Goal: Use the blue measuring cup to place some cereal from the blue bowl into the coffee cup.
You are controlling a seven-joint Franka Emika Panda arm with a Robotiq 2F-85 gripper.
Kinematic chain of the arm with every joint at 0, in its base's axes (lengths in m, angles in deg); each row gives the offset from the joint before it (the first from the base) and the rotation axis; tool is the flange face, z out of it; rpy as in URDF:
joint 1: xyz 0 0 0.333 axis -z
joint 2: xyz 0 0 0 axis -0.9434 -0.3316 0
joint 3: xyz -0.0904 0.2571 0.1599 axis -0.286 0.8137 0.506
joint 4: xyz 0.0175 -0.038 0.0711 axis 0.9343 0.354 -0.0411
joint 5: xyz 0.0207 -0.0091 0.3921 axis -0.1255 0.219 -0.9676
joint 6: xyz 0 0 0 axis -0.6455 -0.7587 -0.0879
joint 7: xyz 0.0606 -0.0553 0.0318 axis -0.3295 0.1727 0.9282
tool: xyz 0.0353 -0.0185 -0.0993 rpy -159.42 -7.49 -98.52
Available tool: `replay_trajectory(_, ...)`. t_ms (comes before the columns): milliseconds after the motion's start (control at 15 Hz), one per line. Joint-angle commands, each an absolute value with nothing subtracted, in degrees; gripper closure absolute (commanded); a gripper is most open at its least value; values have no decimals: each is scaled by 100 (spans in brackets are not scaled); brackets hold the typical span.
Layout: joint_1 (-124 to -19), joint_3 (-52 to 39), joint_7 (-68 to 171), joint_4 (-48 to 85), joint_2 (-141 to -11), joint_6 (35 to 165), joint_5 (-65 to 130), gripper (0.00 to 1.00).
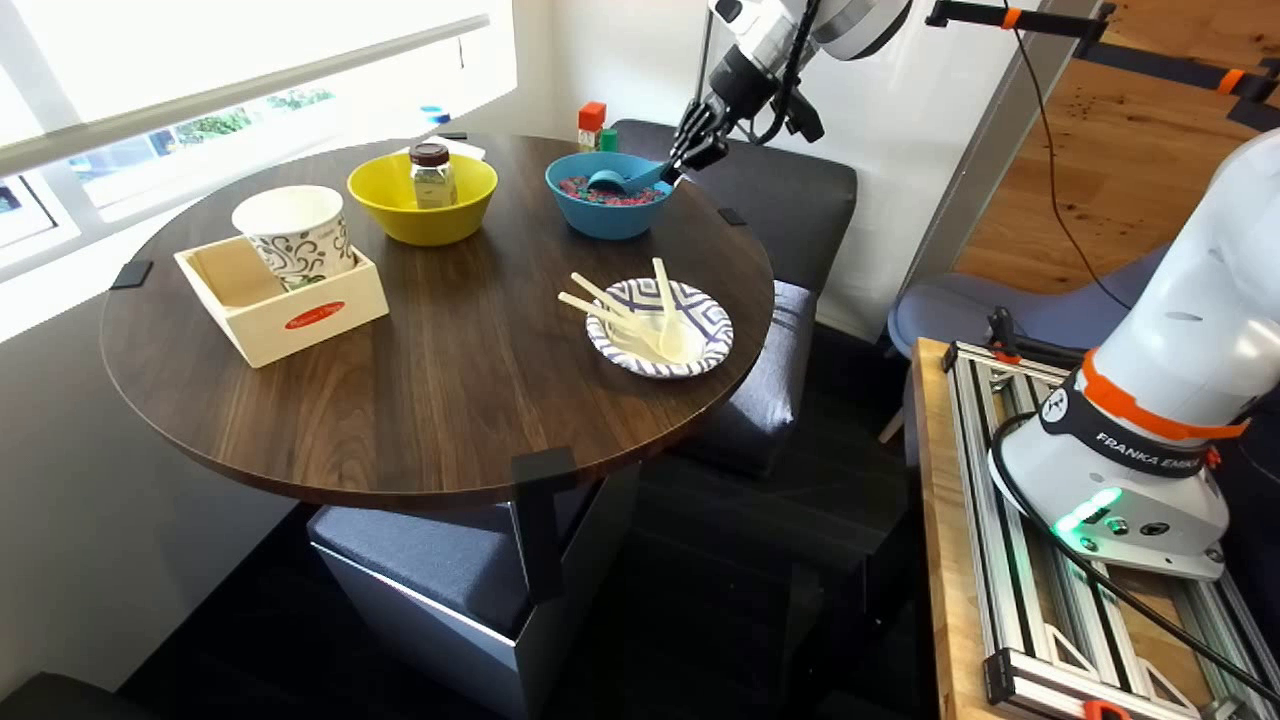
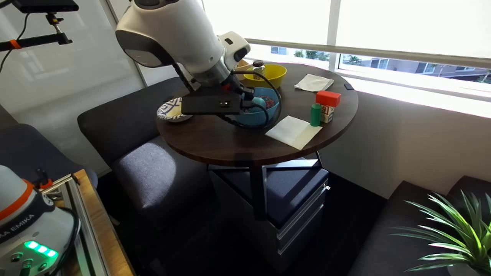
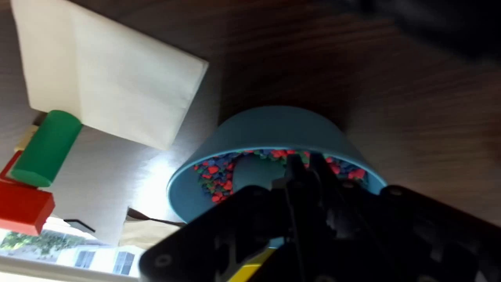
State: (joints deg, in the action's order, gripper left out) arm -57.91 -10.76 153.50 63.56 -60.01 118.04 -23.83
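In an exterior view, the gripper [image 1: 673, 171] clasps the blue measuring cup [image 1: 606, 181] by its handle [image 1: 645, 179], which points left into the blue bowl [image 1: 610, 218] of cereal [image 1: 612, 198]; the coffee cup [image 1: 298, 236] stands well left, in the wooden tray [image 1: 258, 342].

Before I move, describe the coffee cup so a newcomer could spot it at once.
On the round brown table, find the pale wooden box with a red oval label. The coffee cup is inside it: white, printed with dark swirls, unlike the plain yellow bowl nearby.
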Motion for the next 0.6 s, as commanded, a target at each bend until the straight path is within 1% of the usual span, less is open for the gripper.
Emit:
replay_trajectory(0, -5733, -1300, 14763, 6201, -6032, 10577, -2062, 98)
replay_trajectory(533, -5404, -1793, 13770, 5354, -6463, 7651, -2023, 98)
